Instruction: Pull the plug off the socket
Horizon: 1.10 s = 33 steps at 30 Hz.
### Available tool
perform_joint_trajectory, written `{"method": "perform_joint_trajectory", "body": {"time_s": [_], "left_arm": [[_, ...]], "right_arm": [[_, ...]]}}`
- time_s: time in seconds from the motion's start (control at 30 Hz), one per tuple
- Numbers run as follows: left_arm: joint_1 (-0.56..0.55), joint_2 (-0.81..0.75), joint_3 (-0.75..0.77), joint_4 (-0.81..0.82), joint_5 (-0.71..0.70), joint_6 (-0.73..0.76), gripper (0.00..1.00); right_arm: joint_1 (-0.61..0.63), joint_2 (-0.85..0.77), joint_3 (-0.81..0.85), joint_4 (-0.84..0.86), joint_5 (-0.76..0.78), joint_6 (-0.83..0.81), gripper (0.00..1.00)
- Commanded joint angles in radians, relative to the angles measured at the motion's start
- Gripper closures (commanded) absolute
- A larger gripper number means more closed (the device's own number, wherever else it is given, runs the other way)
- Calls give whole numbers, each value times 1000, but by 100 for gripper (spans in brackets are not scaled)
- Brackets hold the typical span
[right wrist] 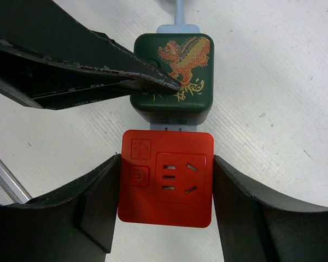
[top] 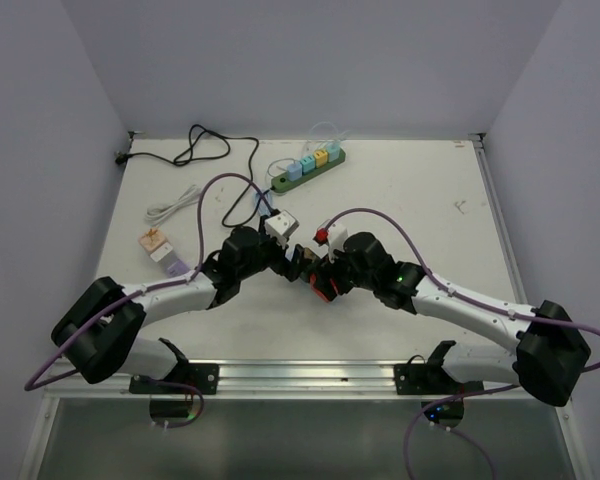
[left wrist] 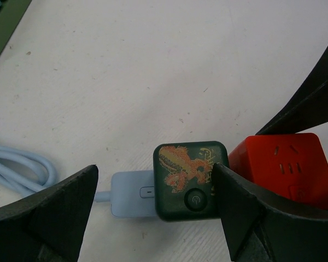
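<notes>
A dark green cube with a dragon print (left wrist: 190, 180) is held up above the table, joined on one side to a red cube (right wrist: 167, 183) with an outlet face. A light blue plug (left wrist: 130, 194) with a pale blue cable is in its other side. My right gripper (right wrist: 167, 161) is shut on the red cube, one pad on each side. My left gripper (left wrist: 156, 174) is open astride the green cube and blue plug. Its right finger (left wrist: 246, 213) touches the cube and its left finger stands off the plug. The long green socket (top: 310, 172) lies far back, away from both grippers.
Several pastel cubes sit on the green strip, and its black cord (top: 195, 150) loops at the back left. A small adapter (top: 160, 247) and a coiled white cable (top: 170, 205) lie at the left.
</notes>
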Motion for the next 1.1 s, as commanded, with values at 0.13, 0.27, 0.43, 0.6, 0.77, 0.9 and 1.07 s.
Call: {"method": "perform_joint_trajectory", "body": {"time_s": [0.13, 0.27, 0.43, 0.6, 0.77, 0.9, 1.07], "left_arm": [[-15, 31, 30, -19, 46, 46, 14], [-15, 14, 14, -10, 54, 43, 13], [-15, 24, 20, -19, 68, 43, 11], [-15, 32, 28, -32, 88, 53, 13], [-15, 27, 22, -36, 106, 53, 14], [-15, 40, 30, -46, 103, 56, 17], [-15, 50, 28, -47, 91, 46, 45]], "right_arm": [[0, -22, 52, 121, -49, 3, 88], [-1, -2, 66, 124, -40, 9, 89], [-1, 17, 73, 131, -14, 32, 90], [-3, 37, 110, 154, -21, 33, 89], [-3, 55, 145, 151, 0, 35, 89], [-3, 57, 156, 149, -18, 36, 89], [-3, 35, 126, 167, -14, 46, 89]]}}
